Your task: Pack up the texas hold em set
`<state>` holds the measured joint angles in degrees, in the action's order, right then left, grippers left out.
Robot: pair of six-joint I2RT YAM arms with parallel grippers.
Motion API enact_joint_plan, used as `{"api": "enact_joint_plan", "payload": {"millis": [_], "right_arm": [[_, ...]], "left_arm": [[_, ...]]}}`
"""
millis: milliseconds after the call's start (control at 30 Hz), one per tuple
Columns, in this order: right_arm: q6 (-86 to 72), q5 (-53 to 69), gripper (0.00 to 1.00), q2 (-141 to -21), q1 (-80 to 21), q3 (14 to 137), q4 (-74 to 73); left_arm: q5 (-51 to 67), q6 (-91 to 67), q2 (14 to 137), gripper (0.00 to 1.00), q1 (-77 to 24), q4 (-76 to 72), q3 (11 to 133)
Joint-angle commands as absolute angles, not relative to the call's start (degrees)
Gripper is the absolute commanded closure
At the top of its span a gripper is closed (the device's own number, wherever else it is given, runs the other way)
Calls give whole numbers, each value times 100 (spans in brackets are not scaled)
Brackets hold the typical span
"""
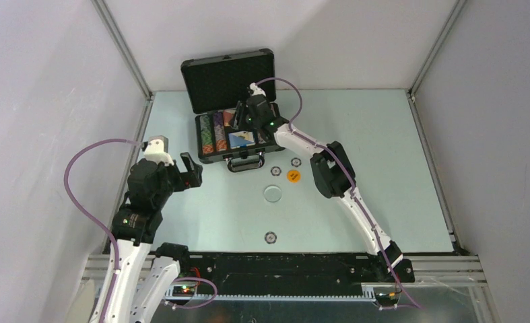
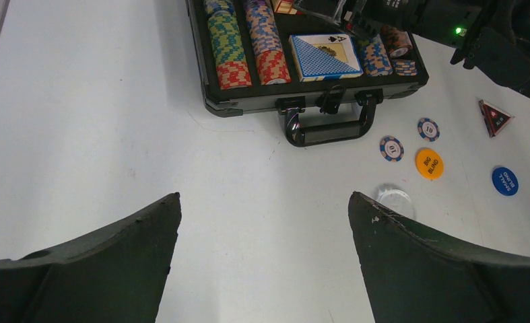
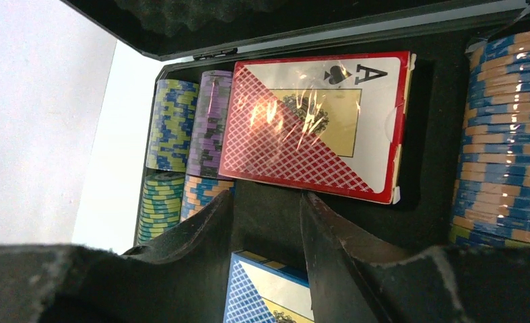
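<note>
Open briefcase (image 1: 228,81) at the far side of the desk (image 1: 370,148), lid upright, foam lining showing. Right jaws poised low inside it, parted only narrowly and gripping nothing, bare black foam visible in the gap. Just beyond them, the red deck (image 3: 316,124) lying flat in its slot, ace of spades face up, wrapper glinting. Looks settled there, so probably a release or a check of the seating. Blue deck (image 2: 324,57) in the slot nearer the handle (image 2: 329,128), chip rows (image 2: 228,44) packed on edge in the channels alongside, snug enough not to slide.

Left jaws spread wide, empty, hanging above bare desk on the near left, well apart from the case. Parked clear, most likely, to leave the right arm room.

Plenty outside the case: orange button (image 2: 429,163), blue button (image 2: 504,181), clear disc (image 2: 393,200), dark triangular marker (image 2: 495,117) and 2 loose chips (image 2: 391,148) near the handle, plus 1 more chip (image 1: 270,237) closer to the arm bases. All flat on the desk, none touching another. Packing judged only part done; no sense shutting the lid with those pieces out.
</note>
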<state>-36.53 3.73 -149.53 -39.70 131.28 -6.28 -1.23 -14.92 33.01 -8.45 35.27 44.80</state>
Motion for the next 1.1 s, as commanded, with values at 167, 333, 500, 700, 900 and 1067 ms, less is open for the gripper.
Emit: {"api": "enact_joint_plan", "payload": {"millis": [167,333,500,700,900,1067], "right_arm": [[-3330,281,54,-14343,-4242,13000,228],[-3485,290,54,-14541,-4357,13448,177],[-3613,30,55,-14928,-4476,13888,281],[-3830,-842,57,-15420,-4572,14369,254],[-4342,-880,58,-15617,-4553,14450,158],[-4534,-1005,59,-15657,-4561,14454,33]], "left_arm": [[-53,-1345,3314,2,-840,3416,4522],[-54,-1345,3309,2,-840,3418,4517],[-53,-1345,3304,2,-840,3412,4521],[-55,-1351,3300,2,-837,3419,4520],[-53,-1354,3296,2,-841,3421,4524],[-53,-1354,3296,2,-837,3416,4522]]}}
